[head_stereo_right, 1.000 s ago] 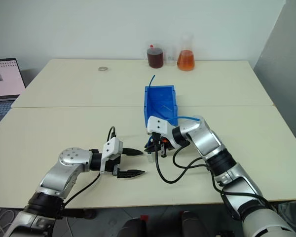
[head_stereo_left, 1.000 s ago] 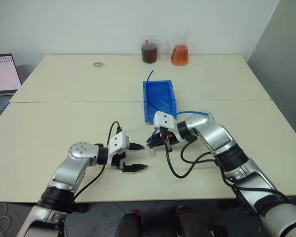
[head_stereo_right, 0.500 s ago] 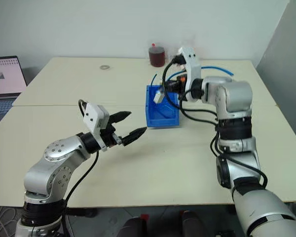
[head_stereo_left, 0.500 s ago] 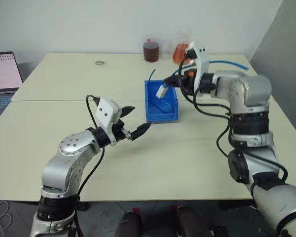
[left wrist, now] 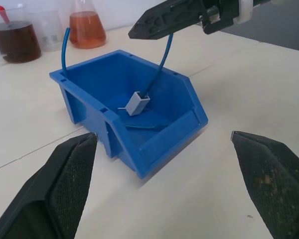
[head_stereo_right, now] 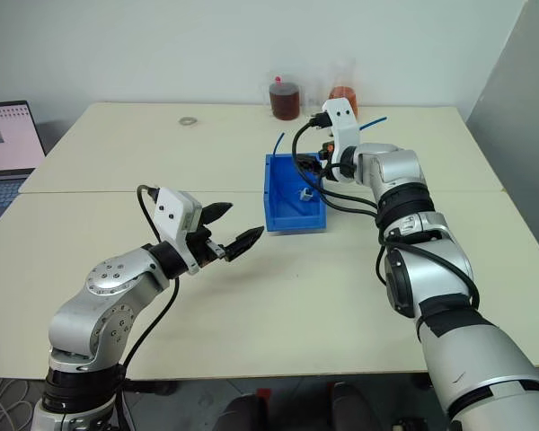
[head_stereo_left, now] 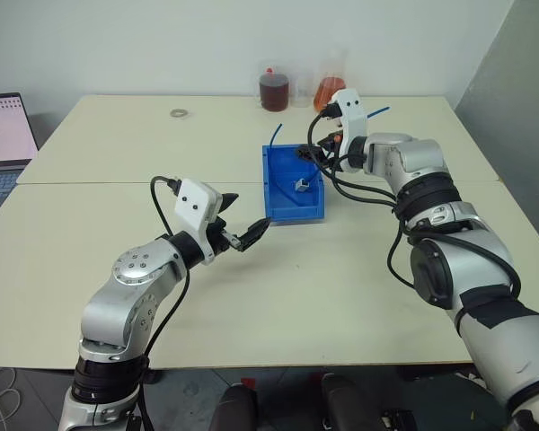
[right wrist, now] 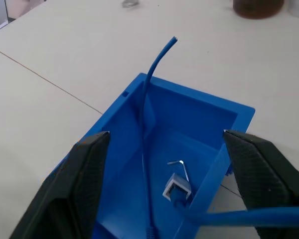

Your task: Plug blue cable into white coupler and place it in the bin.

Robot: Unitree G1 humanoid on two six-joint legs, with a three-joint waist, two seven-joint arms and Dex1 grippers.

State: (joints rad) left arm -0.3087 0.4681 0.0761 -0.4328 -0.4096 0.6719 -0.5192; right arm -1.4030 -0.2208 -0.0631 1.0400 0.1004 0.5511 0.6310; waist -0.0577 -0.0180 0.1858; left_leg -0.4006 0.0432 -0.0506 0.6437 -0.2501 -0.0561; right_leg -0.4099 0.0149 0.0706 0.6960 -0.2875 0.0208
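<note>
Black fingers of left gripper [head_stereo_left: 241, 223] spread wide, empty, at bin's 8 o'clock. Blue bin [head_stereo_left: 278, 203] mid-table; white coupler [left wrist: 137, 103] inside on floor, blue cable [left wrist: 160, 64] plugged in, rising over rim. Right gripper [right wrist: 164, 164] parted, empty, above bin's 2 o'clock edge.

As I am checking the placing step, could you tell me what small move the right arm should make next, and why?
Probably lift the right gripper clear of the bin. Its jaws stand open, and the white coupler, with the blue cable plugged in, already lies inside.
</note>
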